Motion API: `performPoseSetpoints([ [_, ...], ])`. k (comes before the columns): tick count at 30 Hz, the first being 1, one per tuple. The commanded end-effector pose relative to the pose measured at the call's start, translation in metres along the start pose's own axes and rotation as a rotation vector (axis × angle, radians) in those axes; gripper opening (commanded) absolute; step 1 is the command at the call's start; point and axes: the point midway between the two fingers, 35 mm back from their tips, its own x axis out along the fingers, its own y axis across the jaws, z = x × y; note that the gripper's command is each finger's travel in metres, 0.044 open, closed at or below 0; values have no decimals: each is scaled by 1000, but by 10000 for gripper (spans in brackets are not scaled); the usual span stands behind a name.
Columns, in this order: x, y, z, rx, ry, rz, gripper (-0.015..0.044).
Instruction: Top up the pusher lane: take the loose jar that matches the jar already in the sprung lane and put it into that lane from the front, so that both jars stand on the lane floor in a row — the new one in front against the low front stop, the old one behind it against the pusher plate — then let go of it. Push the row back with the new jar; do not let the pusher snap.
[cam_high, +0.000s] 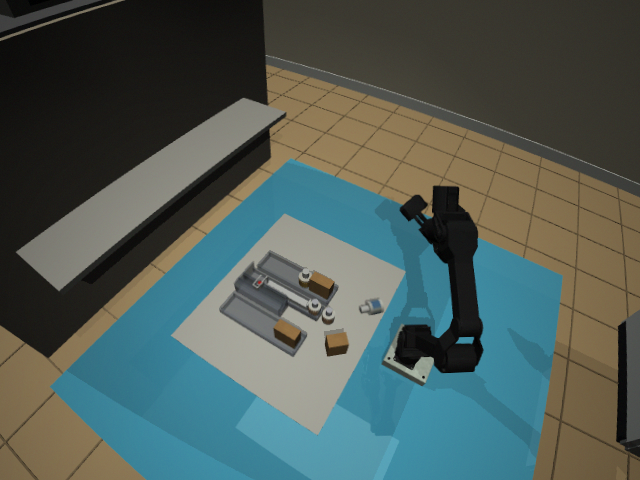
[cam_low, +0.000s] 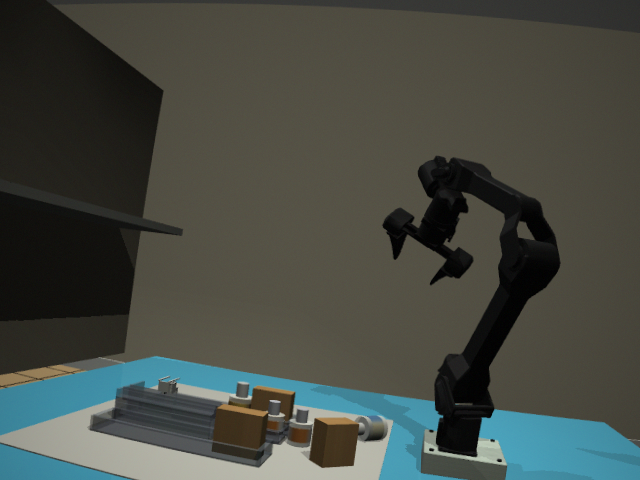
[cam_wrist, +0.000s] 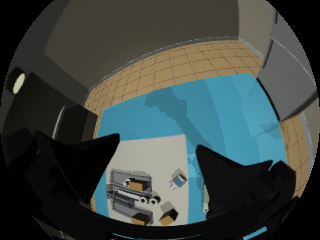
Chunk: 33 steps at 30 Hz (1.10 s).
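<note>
Three grey lanes lie side by side on the pale mat (cam_high: 361, 263). The middle, sprung lane (cam_high: 273, 290) (cam_low: 170, 408) has its pusher plate with a red mark (cam_high: 258, 282) at the back and one white jar with an orange band (cam_high: 313, 305) (cam_low: 274, 413) at its front end. A matching loose jar (cam_high: 327, 314) (cam_low: 298, 426) stands upright on the mat just in front of that lane. A blue-banded jar (cam_high: 371, 305) (cam_low: 372, 427) (cam_wrist: 179, 179) lies on its side to the right. My gripper (cam_high: 419, 212) (cam_low: 415, 268) (cam_wrist: 159, 144) is open and empty, high above the mat's right edge.
A third jar (cam_high: 305, 276) (cam_low: 241, 392) and a brown box (cam_high: 321, 284) (cam_low: 272, 398) sit in the far lane. A brown box (cam_high: 287, 332) (cam_low: 240, 426) sits in the near lane. A loose brown box (cam_high: 336, 342) (cam_low: 333, 440) stands near the jars. A dark counter with a grey shelf (cam_high: 144, 186) is on the left.
</note>
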Motion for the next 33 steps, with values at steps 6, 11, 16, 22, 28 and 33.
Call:
performPoseSetpoints([
  [6,62,44,-126,-696,409,36,440],
  [11,73,49,-216,-1157,627,109,440],
  [16,69,29,-302,-1616,831,196,440],
  [22,65,17,-328,-1767,897,227,440],
  [28,62,16,-331,-1766,897,227,440],
  [33,80,3,-347,-1766,897,227,440],
])
